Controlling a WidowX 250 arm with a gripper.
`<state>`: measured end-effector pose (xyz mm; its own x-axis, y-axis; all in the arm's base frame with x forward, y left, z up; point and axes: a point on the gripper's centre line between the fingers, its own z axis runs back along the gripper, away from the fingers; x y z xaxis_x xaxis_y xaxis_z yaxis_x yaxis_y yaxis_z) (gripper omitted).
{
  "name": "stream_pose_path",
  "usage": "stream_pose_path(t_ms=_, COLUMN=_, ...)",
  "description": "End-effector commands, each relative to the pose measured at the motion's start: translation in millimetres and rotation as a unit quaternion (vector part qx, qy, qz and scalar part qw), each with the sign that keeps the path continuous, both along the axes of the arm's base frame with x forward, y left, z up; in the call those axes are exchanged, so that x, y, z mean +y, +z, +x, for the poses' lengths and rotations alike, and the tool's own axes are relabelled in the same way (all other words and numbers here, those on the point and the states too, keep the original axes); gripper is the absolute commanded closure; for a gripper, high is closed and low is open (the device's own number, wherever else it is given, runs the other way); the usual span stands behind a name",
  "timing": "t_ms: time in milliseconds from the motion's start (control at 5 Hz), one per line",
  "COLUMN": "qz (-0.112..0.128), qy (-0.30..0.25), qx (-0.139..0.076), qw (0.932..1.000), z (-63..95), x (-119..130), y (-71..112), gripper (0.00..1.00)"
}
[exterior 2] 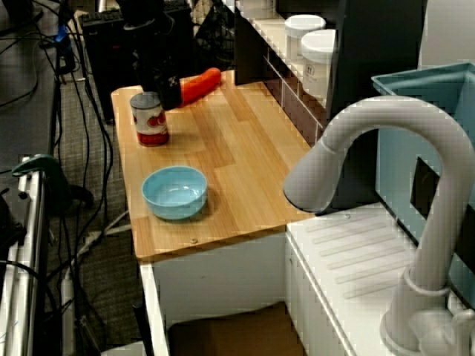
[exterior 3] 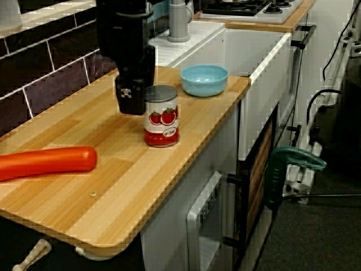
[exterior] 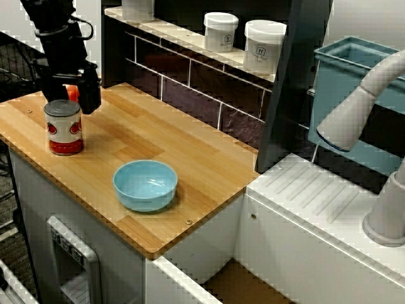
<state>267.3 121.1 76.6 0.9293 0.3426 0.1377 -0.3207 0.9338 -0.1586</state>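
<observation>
The black tool (exterior: 71,100) hangs at the upper left of the view across the desk (exterior: 190,158), low by the back edge of a tin can (exterior: 63,128) with a red tomato label. In that view its two fingers stand apart, released, with a strip of orange showing through the gap between them; nothing is gripped. The can stands upright on the wood at the left of the frame, its grey lid higher than the fingertips. Seen from the desk's end, the tool shows as one dark block left of the can and just behind it, its lower end about halfway down the can; whether it touches the tin cannot be told. A long orange carrot (exterior 3: 48,162) lies flat at the lower left of that view, well apart from the can. In the view from behind the tap it sits at the top centre, partly behind the tool. A light blue bowl (exterior: 145,184) rests empty and right way up in the lower middle of the view across the desk, near the front edge and apart from the can. Two white lidded jars (exterior: 221,31) stand on the shelf (exterior: 177,35) along the tiled wall at the top, and a pale tap (exterior 2: 386,148) arches over the white sink surround on the right.
</observation>
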Motion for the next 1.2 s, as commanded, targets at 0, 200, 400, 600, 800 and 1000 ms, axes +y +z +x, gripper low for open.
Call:
stream_pose_path(t_ms=0, qz=0.007, qy=0.004, qx=-0.037, qw=0.9993, z=1.4, x=7, y=39.5, gripper=0.0)
stream_pose_path(t_ms=200, qz=-0.001, qy=-0.014, qx=-0.047, qw=0.9988, z=-4.6, x=11, y=52.1, gripper=0.0)
stream_pose_path(t_ms=400, qz=-0.007, qy=-0.02, qx=-0.054, qw=0.9983, z=-15.6, x=14, y=58.8, gripper=0.0)
stream_pose_path(t_ms=600, qz=0.011, qy=-0.07, qx=-0.058, qw=0.9958, z=-28.9, x=15, y=60.2, gripper=0.0)
stream_pose_path(t_ms=800, qz=0.034, qy=-0.104, qx=-0.062, qw=0.9921, z=-42.1, x=10, y=52.5, gripper=0.0)
stream_pose_path(t_ms=1000, qz=0.05, qy=-0.127, qx=-0.056, qw=0.989, z=-55.5, x=8, y=46.6, gripper=0.0)
